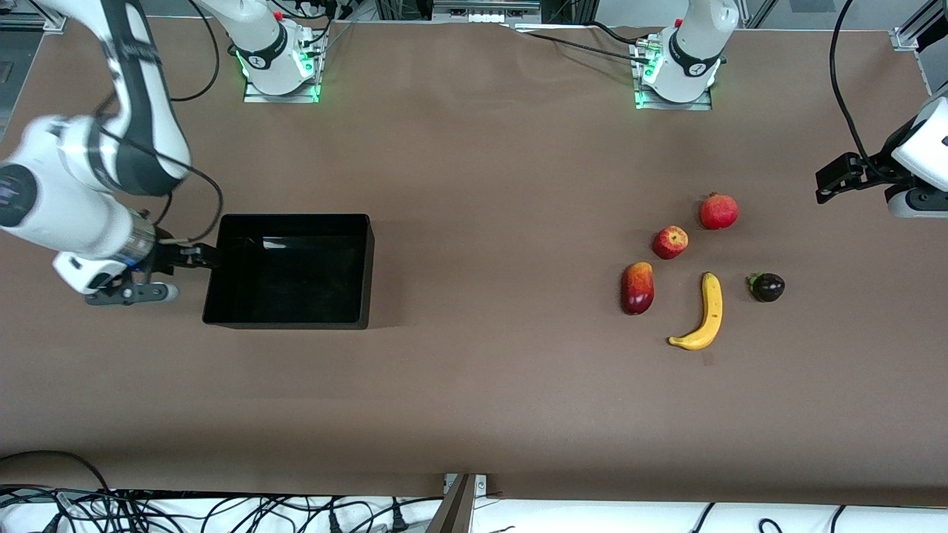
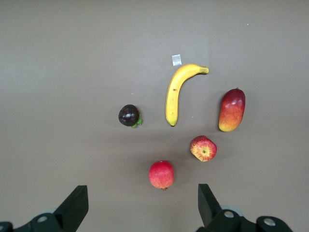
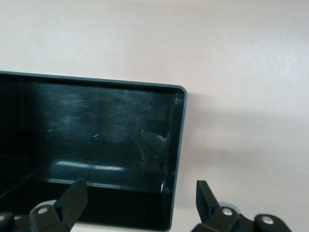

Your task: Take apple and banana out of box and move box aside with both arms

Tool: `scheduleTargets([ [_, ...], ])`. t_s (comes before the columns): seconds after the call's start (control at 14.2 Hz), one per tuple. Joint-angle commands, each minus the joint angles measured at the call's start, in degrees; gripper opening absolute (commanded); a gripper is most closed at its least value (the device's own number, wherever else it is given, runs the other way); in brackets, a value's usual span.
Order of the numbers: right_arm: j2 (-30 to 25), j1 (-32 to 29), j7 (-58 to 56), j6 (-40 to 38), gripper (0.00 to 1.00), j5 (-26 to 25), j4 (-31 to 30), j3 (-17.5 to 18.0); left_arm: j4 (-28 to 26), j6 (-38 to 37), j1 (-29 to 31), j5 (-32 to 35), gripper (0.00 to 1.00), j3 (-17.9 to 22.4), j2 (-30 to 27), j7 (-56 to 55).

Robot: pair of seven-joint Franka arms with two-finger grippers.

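Small red-yellow apple (image 1: 670,242) and long yellow banana (image 1: 703,323) already out on tabletop; shallow black plastic box (image 1: 289,270) empty, seemingly moved aside. Right claw (image 1: 194,256) released at its wall; left claw (image 1: 833,180) released, waiting.

1. Glossy black rectangular plastic box (image 1: 289,270), pale streaks of glare inside.
2. Long curved yellow banana (image 1: 707,313), dark tips.
3. Small round red apple (image 1: 670,242), yellowish patches.
4. Elongated mango (image 1: 638,288), red shading to orange-yellow.
5. Plain brown table (image 1: 474,385).

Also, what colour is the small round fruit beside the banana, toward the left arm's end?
Dark purple fruit with a green stem; the left wrist view shows it best.
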Motion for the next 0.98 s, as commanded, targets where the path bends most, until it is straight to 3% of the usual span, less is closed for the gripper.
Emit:
scheduleTargets([
  [0.0, -6.53, 0.01, 0.29, -7.76, 1.0, 0.06, 2.01, 0.27, 1.75, -2.18, 0.1, 0.92, 1.0, 0.05, 0.57, 1.3],
  [0.21, -13.57, 0.1, 0.2, -13.83, 1.0, -0.73, 1.23, 0.53, 1.75, -2.27, 0.37, 0.74, 1.0, 0.14, 0.57, 1.3],
  [0.42, -18.32, 0.1, 0.2, -14.2, 1.0, -2.31, -2.81, 0.53, 1.75, -2.27, 0.46, 0.57, 1.0, 0.14, 0.57, 1.22],
  [0.7, -19.57, -0.08, -0.15, -13.85, 1.0, -3.63, -4.23, 1.14, 1.75, -2.44, 0.37, 0.3, 1.0, -0.04, 0.48, 1.21],
  [0.91, -19.48, -6.38, -0.24, -13.32, 1.0, -3.63, -4.14, 7.89, 1.83, -2.79, 0.37, 0.21, 1.0, -0.04, 0.48, 1.3],
])
